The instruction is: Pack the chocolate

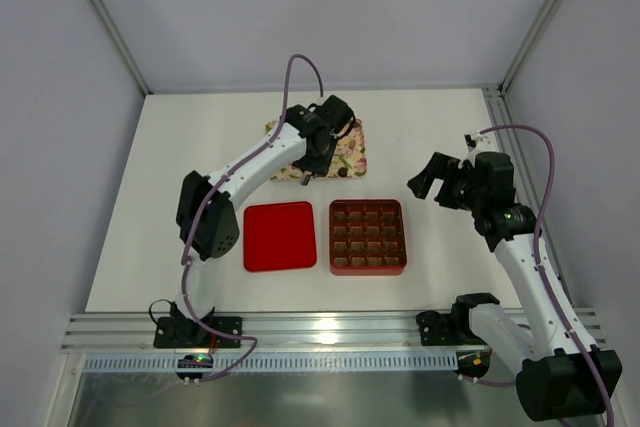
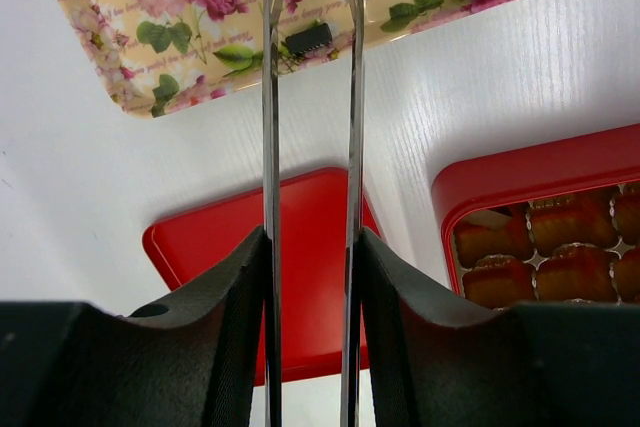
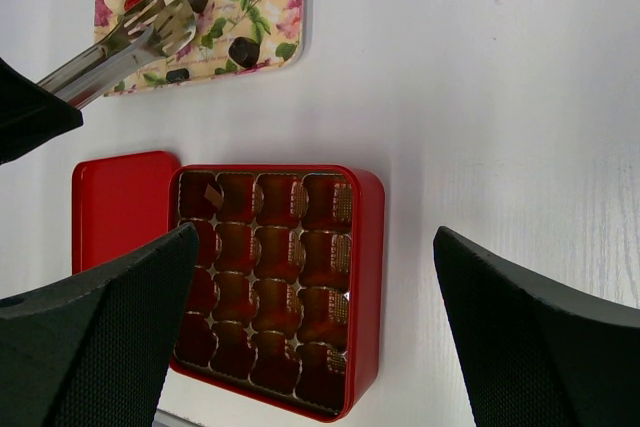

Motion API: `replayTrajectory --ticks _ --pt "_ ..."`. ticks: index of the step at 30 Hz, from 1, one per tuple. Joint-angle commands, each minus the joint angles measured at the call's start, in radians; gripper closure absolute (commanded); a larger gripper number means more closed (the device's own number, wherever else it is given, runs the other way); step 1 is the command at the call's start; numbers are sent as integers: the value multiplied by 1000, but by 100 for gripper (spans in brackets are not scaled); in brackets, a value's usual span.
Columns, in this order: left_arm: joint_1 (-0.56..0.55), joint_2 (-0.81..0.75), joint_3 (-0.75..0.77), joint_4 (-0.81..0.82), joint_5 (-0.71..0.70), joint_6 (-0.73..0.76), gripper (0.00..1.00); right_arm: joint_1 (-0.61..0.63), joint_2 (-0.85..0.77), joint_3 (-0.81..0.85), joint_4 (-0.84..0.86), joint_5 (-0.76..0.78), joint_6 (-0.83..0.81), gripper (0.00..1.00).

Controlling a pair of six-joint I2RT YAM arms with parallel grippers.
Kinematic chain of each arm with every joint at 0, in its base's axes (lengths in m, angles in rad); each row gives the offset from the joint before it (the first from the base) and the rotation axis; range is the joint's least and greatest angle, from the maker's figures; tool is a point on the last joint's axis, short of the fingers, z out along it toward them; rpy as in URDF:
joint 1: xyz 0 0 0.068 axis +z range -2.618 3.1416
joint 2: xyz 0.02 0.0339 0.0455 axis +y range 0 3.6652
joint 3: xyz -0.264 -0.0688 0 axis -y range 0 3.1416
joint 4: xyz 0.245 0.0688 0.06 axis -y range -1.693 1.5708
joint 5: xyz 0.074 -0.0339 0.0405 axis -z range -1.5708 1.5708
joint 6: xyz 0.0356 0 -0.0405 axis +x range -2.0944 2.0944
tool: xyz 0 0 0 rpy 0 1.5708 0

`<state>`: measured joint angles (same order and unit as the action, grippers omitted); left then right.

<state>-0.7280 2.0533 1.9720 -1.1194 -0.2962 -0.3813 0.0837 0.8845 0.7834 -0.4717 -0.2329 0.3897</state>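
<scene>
Left arm holds tongs (image 3: 120, 47) over flowered tray (image 3: 270, 7); right arm idle beside the red box (image 3: 365, 277).

Left gripper (image 2: 310, 247) is clamped on the tongs' two metal blades, which run parallel with a narrow gap between them, so slightly apart. The tips are over the near end of the tray, but they are cut off in the left wrist view and I can't tell if anything is pinched. The chocolate (image 3: 243, 50) is on the tray: small dark, brown and pale pieces, mostly at the far end, with a couple of dark ones close to the tong tips. The box's brown gridded insert (image 3: 280, 277) has one corner cell with a small tan shape, can't tell what. Red lid (image 3: 120, 207) lies flat, close to the box's side, on the white table (image 3: 480, 97). Right gripper (image 3: 315, 247) hovers beside the box, fingers spread wide, holding nothing.
</scene>
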Motion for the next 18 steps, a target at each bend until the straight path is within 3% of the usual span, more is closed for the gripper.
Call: replayTrajectory --ticks 1,18 --pt "7 -15 1 6 -21 10 60 1 1 13 39 -9 -14 0" --pt "10 10 -9 18 2 12 59 1 4 8 44 -11 -15 0"
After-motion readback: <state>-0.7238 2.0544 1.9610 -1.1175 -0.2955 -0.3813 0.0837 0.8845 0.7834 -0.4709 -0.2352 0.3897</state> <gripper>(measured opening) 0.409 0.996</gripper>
